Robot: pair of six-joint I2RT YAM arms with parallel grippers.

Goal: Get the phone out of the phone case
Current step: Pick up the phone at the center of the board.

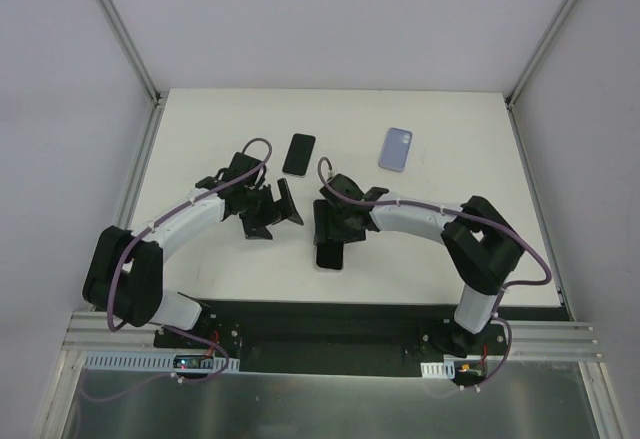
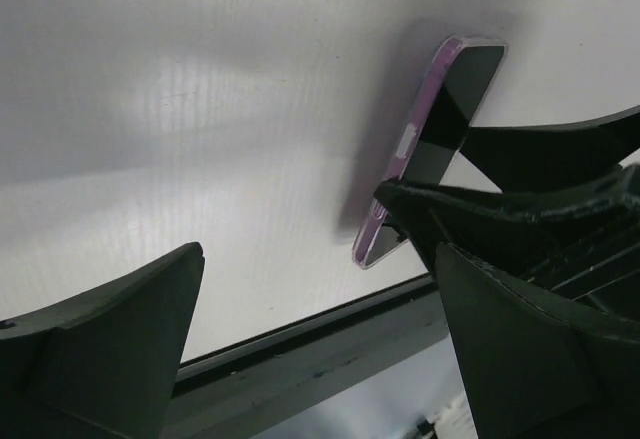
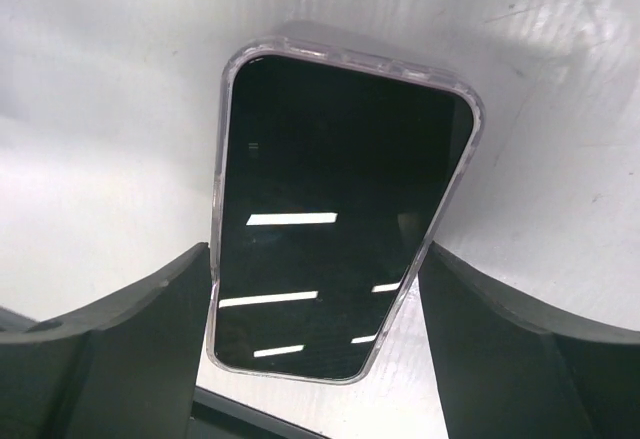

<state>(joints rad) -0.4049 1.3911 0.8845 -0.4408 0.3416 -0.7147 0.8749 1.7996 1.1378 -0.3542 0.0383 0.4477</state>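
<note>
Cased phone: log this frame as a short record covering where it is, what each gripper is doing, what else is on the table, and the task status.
cased phone: clear case on, screen up, near the front middle of the table
right gripper: fingers closed on the cased phone's two long edges
left gripper: open, holding nothing, just left of the right gripper
other items: black phone and lavender case, lying apart further back
task status: phone not yet out of its case
</note>
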